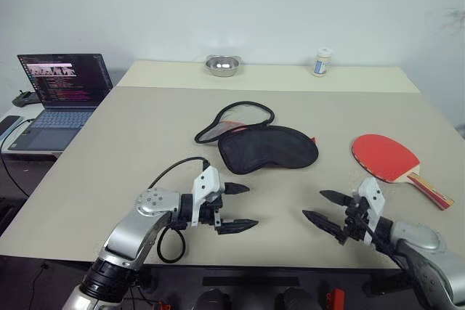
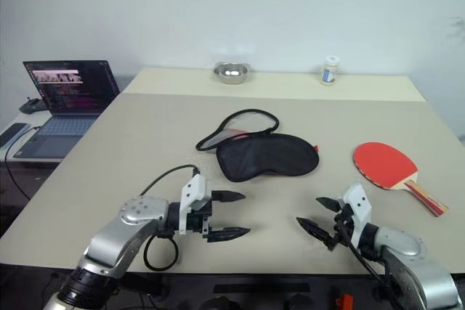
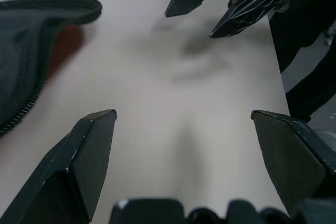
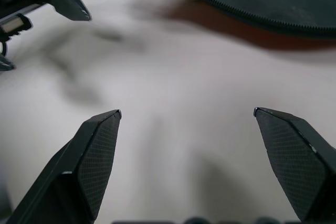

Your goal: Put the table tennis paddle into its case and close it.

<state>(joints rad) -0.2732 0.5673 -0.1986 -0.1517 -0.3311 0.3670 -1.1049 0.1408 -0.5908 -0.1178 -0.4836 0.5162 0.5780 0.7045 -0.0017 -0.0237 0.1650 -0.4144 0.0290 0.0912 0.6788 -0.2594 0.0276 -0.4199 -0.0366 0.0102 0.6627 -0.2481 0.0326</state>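
I have both arms low over the near edge of the worktop (image 1: 145,128), nothing in either one. The left gripper (image 1: 236,208) has its fingers spread wide and points across toward the right gripper (image 1: 325,207), which is also spread wide and empty, aimed toward the middle of the worktop.

The table tennis paddle (image 1: 389,159) lies flat on my right side, red face up, with its wooden handle (image 1: 433,191) trailing toward the near right edge, just beyond the right gripper. The case (image 1: 266,147) sits in the middle of the worktop, black face up, well apart from the paddle. Its unzipped black edging (image 1: 236,115) loops out on the far left side with a strip of red lining showing there, so I judge it already open.

Nothing has started yet; the step in hand is picking up the paddle. I'd take the right gripper to the handle rather than the blade, since the blade lies flat with no edge to get under, while the handle gives two sides to pinch. I'd come down with the fingers straddling the handle across its width, close firmly, and lift level. Meanwhile the left gripper could go to the loose edging and hold the mouth up, because soft fabric will likely slide or collapse if the paddle pushes against it unsupported
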